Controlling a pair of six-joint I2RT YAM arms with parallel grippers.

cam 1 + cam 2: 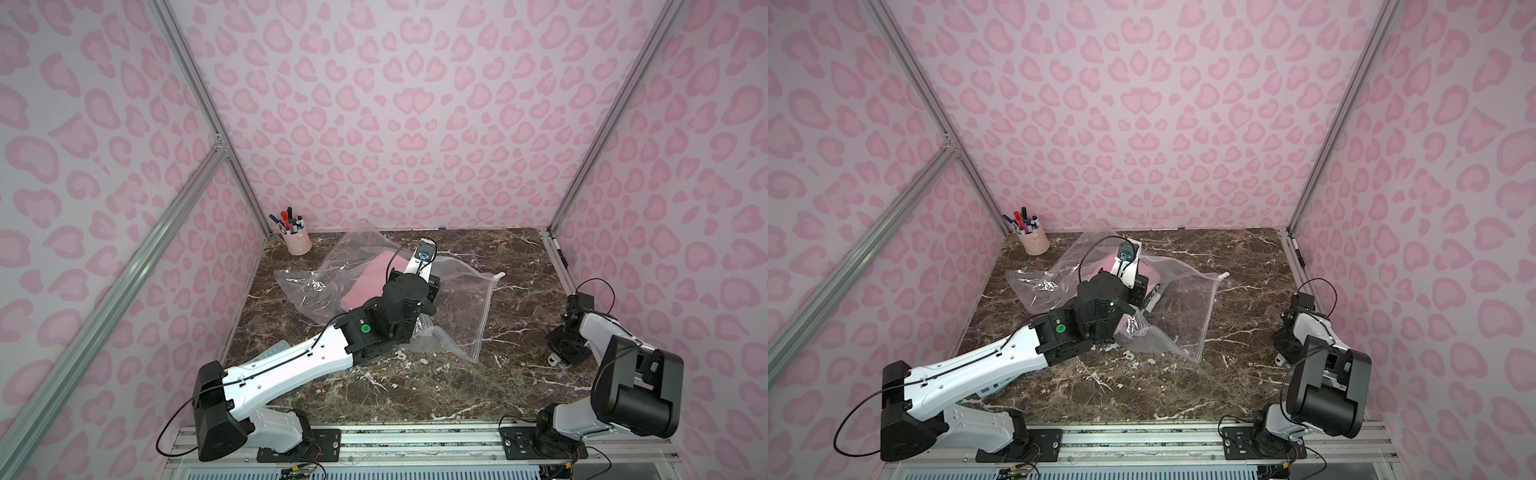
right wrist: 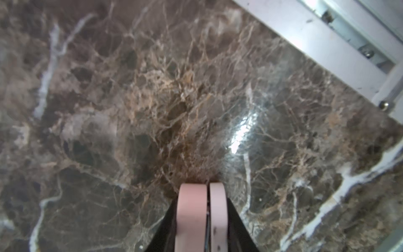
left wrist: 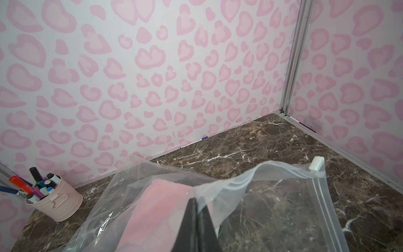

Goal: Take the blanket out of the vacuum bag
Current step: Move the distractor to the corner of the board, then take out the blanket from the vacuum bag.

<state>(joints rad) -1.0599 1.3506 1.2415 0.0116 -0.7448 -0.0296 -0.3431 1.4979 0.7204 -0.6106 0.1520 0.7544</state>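
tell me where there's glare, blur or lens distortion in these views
Right wrist view: a white glare patch on the marble tabletop, veins soft toward the edges. Left wrist view: sharp on the vacuum bag and pink blanket. Both top views: the wide lens splays the frame posts, and the bag shows mostly by crinkle highlights.

Crinkly transparent vacuum bag (image 1: 461, 303), sprawled flat apart from its raised zip edge; folded pink blanket (image 1: 365, 280) inside.
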